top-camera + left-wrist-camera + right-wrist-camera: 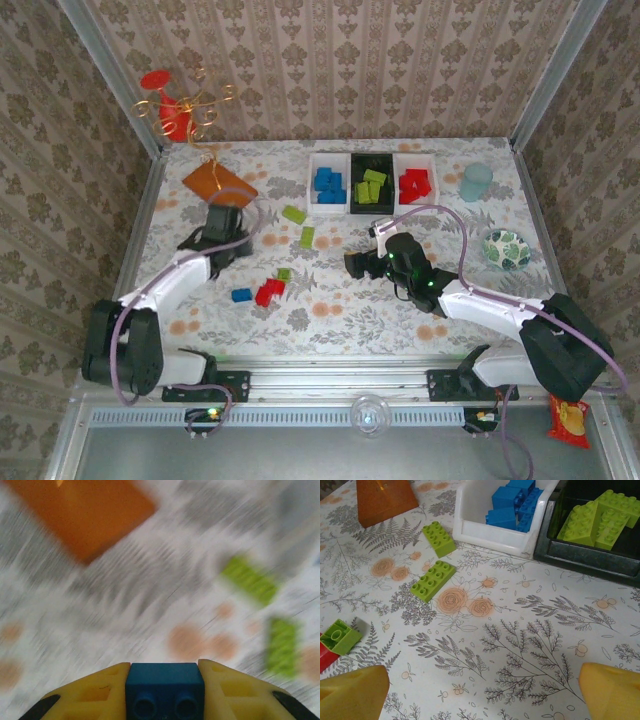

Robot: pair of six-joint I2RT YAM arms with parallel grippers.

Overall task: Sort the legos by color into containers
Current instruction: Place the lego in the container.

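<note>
Left pincer (164,674): clenched on a blue lego (165,687) (stud holes faced the wrist camera), left of centre in the top view, just below the orange plate (218,182).
Right pincer (485,692): released, fingers spread wide, low over the counter (330,310) at centre.
Containers: upper centre, in a row; left white bin (312,190) held blue, black bin (384,161) green, right white bin (416,157) red.
Loose legos: three green bricks (293,213), a blue brick (241,295) and red bricks (268,291), left of centre.
</note>
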